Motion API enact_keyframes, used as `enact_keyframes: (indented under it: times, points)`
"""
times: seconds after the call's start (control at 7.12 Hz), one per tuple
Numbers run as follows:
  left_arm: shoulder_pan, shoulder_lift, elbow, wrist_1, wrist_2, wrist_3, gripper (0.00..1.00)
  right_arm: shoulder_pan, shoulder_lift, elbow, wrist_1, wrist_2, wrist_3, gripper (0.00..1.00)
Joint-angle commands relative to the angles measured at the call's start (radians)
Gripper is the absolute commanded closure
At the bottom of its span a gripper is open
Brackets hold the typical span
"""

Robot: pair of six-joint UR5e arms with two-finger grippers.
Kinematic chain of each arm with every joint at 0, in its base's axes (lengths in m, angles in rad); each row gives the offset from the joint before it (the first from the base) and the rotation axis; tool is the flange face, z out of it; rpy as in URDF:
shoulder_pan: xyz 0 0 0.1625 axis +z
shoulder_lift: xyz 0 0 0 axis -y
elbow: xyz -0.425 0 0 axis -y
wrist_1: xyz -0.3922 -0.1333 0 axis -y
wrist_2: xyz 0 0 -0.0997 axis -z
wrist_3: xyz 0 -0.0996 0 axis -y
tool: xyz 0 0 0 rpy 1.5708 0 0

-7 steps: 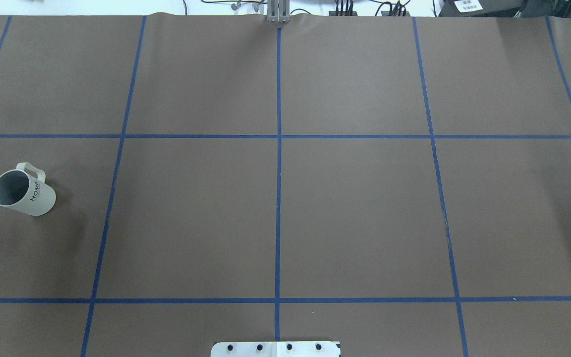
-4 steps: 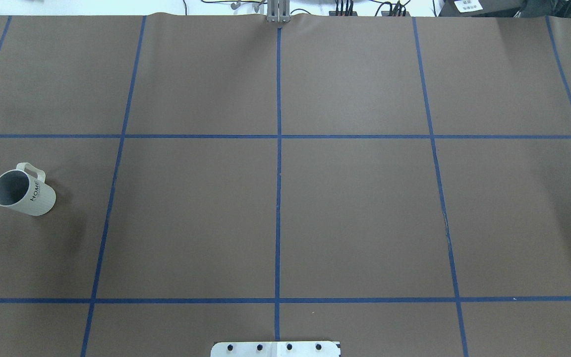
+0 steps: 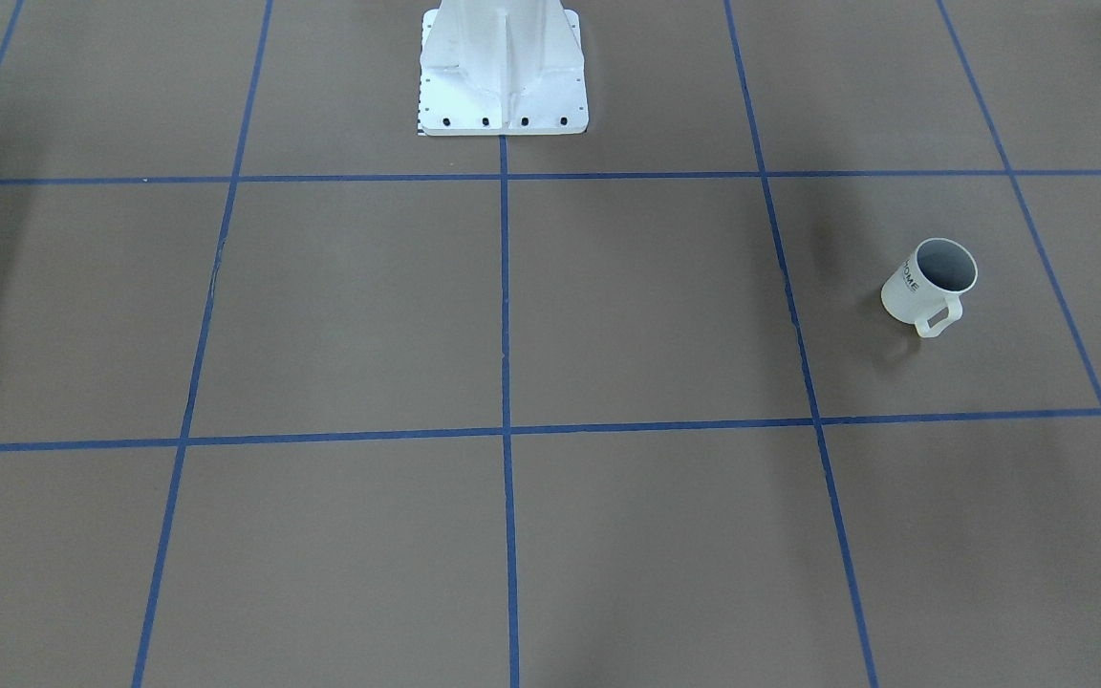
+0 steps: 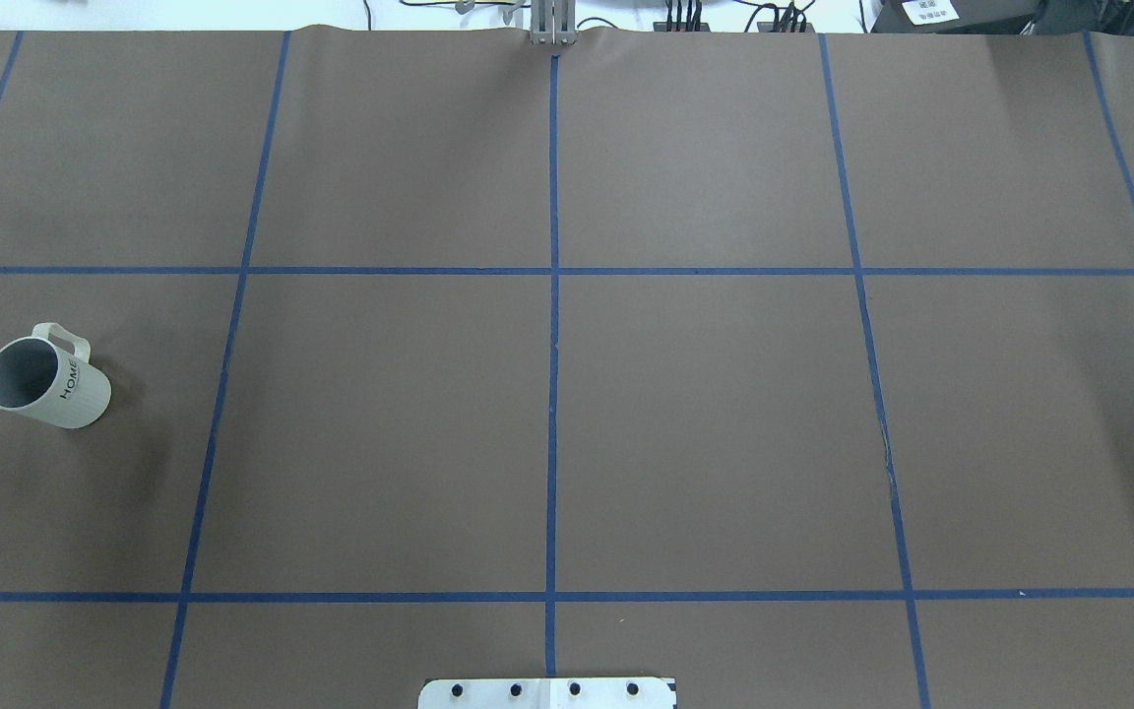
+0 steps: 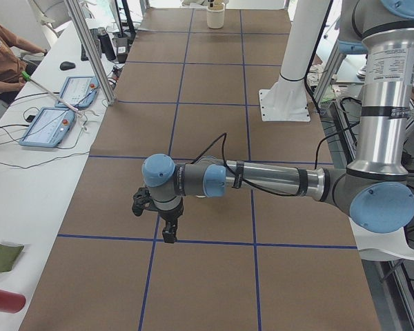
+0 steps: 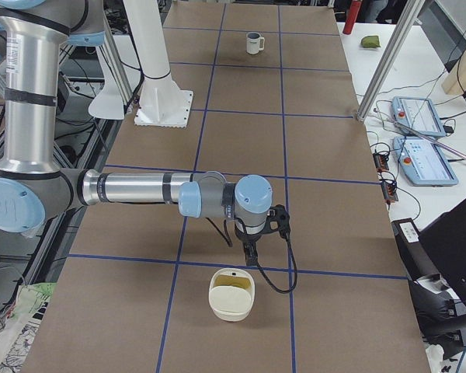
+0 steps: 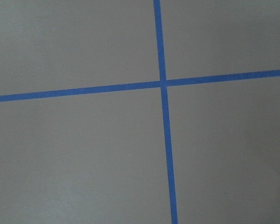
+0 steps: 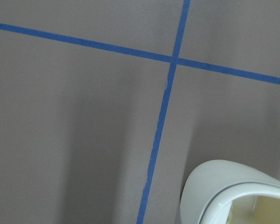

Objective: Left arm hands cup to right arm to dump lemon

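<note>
The cup [image 4: 45, 379] stood upright on the table [image 4: 705, 433], far over on the robot's left, inside one square of the blue tape grid [image 4: 553, 345]. Its handle was turned toward the operators' side and its "HOME" lettering faced the middle of the table; only grey showed inside it. The left end effector [image 5: 169, 236] hung pointing down over the table near a tape crossing. The right end effector [image 6: 250, 252] hung likewise just beside a cream-coloured container [image 6: 231, 294] at the robot's right end, well apart from the cup. Whether either end effector was wide or narrow could not be told, since only the side views showed them. A white pedestal [image 3: 503, 67] stood at the robot's edge of the table.
</note>
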Motion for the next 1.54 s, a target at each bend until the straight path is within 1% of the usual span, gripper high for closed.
enact_keyframes:
  times: [0.0,1.12,1.4]
  points:
    - [0.000,-0.003,0.013,-0.001,0.000,0.000,0.00,0.000,0.001,0.000,0.001,0.000,0.001,0.00]
    - [-0.002,0.003,0.001,0.000,-0.001,0.000,0.00,0.000,0.004,0.002,0.002,0.000,0.002,0.00]
    - [-0.003,0.028,-0.011,-0.001,-0.001,0.000,0.00,0.000,0.004,0.000,0.002,0.000,0.002,0.00]
